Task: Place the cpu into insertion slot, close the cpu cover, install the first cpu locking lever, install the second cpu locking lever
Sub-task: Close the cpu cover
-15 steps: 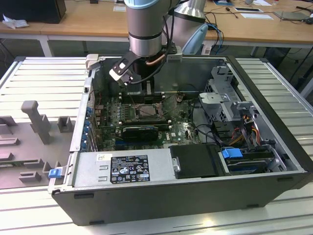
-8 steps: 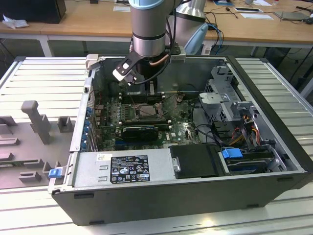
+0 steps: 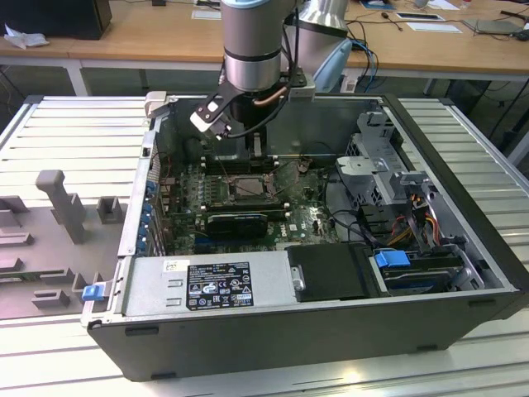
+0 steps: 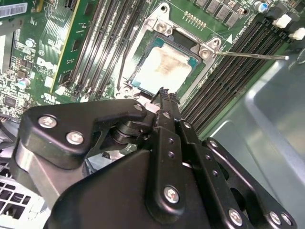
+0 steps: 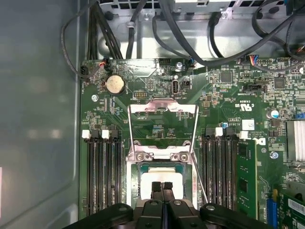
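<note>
The cpu [image 5: 162, 172] lies pale and square in the insertion slot [image 5: 139, 177] on the green board, also seen in the second wrist view as the cpu [image 4: 164, 67]. My gripper [image 5: 162, 186] hangs just over the chip's near edge, fingers shut together with nothing between them; it is also in view as the gripper [image 4: 162, 93]. The cpu cover [image 5: 162, 107] stands swung back from the slot, the board showing through its cut-out. Two thin wire levers [image 5: 197, 143] run along the sides, unlatched; one lever [image 4: 252, 56] sticks out sideways. In the exterior view the gripper [image 3: 240, 141] reaches into the case above the slot [image 3: 248, 186].
Long black memory slots [image 5: 102, 171] flank the socket on both sides. Black cables [image 5: 190, 43] hang past the board's far edge. The case walls [image 3: 463, 165], power supply [image 3: 215, 285] and drive bay [image 3: 413, 265] box the arm in. A ribbed black card [image 3: 235, 222] lies below the socket.
</note>
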